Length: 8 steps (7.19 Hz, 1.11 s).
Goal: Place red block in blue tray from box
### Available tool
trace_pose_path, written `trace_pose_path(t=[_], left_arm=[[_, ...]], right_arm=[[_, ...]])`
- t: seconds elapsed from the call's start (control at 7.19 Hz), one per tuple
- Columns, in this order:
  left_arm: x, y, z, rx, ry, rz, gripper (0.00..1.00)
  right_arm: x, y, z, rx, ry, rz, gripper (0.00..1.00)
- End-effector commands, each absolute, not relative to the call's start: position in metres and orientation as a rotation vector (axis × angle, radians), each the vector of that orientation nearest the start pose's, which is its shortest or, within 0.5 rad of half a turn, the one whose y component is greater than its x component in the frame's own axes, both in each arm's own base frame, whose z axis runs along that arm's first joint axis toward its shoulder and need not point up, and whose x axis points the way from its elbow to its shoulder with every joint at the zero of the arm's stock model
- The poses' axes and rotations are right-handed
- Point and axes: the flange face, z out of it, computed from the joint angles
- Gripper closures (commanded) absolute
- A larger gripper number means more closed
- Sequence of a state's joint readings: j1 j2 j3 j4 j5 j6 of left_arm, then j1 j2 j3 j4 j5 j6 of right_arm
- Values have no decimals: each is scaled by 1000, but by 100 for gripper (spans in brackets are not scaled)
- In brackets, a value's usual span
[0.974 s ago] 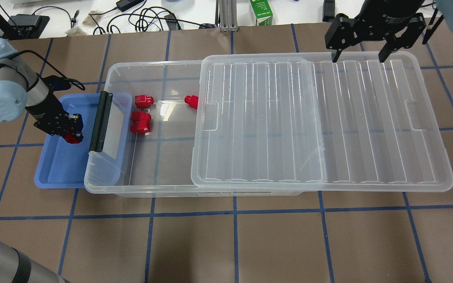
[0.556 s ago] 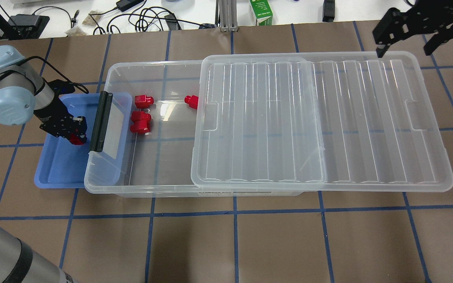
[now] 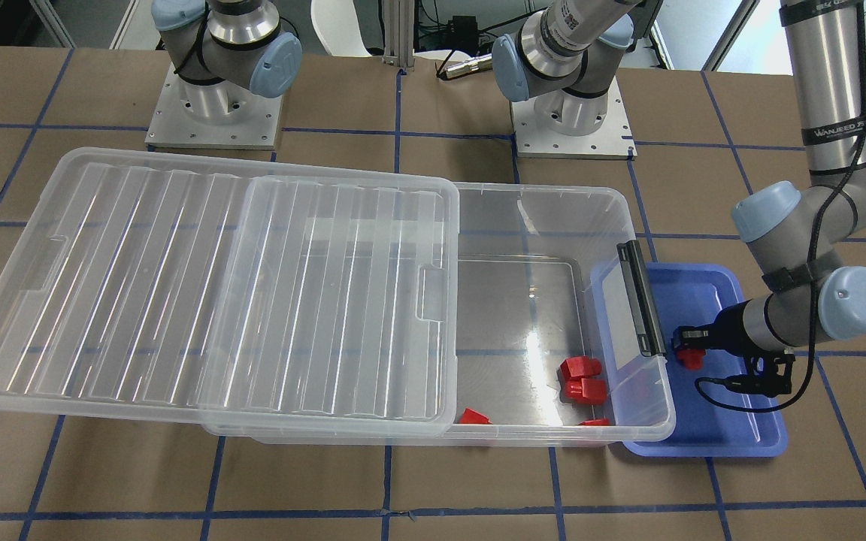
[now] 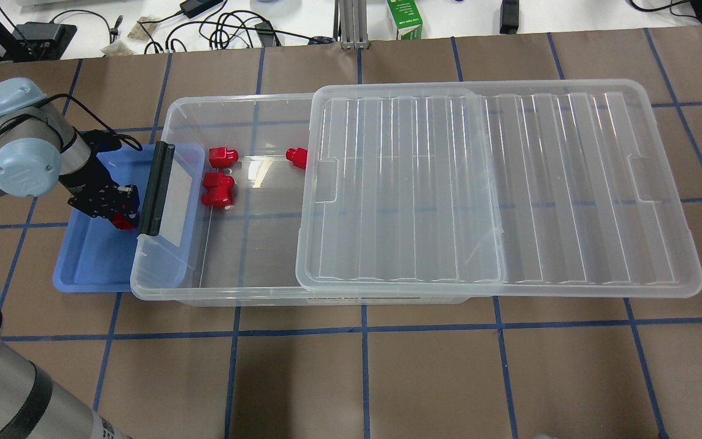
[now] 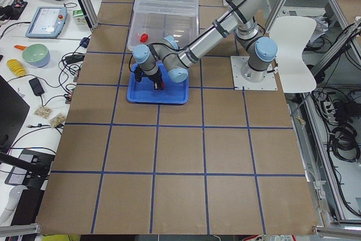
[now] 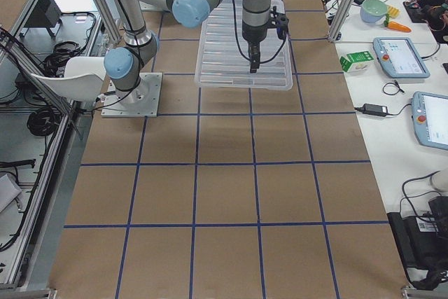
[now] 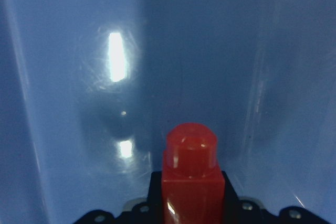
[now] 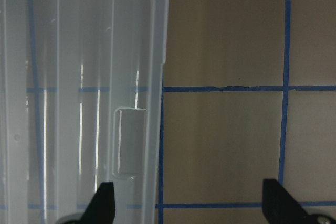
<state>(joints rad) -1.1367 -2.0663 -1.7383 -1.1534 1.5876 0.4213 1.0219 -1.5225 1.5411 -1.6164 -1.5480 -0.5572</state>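
Note:
My left gripper (image 4: 118,212) is shut on a red block (image 4: 122,221) and holds it low over the blue tray (image 4: 89,265), close to the box's black latch (image 4: 156,189). In the left wrist view the red block (image 7: 191,179) stands stub-forward between the jaws, with the blue tray (image 7: 68,77) floor just beyond. The clear box (image 4: 174,116) holds four more red blocks (image 4: 219,189) near its open left end. My right gripper (image 8: 191,205) is open and holds nothing, off the far right end of the lid (image 8: 79,103).
The ribbed clear lid (image 4: 497,183) is slid to the right, covering most of the box and overhanging its right end. The box's latched end overlaps the tray's right side. Cables and a green carton (image 4: 404,21) lie beyond the table's far edge.
My left gripper has moved with the red block down towards the tray floor. The right arm has drawn away to the right, nearly out of the overhead view.

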Motion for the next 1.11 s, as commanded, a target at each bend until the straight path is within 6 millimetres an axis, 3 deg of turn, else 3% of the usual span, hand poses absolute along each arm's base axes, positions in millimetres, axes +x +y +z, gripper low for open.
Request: trace_pose_path(t=[0.0, 0.14, 0.42, 0.7, 0.83, 0.97], left_arm=[[125, -585, 177, -8, 3202, 366, 16], [122, -586, 183, -8, 3199, 363, 2], [114, -587, 212, 8, 3194, 312, 0], [109, -582, 282, 12, 3196, 296, 0], [99, -579, 328, 36, 3207, 347, 0], [75, -582, 365, 10, 3187, 322, 0]], right_arm=[[-184, -500, 413, -161, 3142, -49, 0], [-182, -494, 385, -162, 3137, -40, 0], [-178, -488, 363, -159, 3133, -27, 0], [-174, -485, 355, -122, 3117, -14, 0], [-172, -484, 352, -112, 3111, -9, 0], [-169, -483, 348, -109, 3106, -1, 0]])
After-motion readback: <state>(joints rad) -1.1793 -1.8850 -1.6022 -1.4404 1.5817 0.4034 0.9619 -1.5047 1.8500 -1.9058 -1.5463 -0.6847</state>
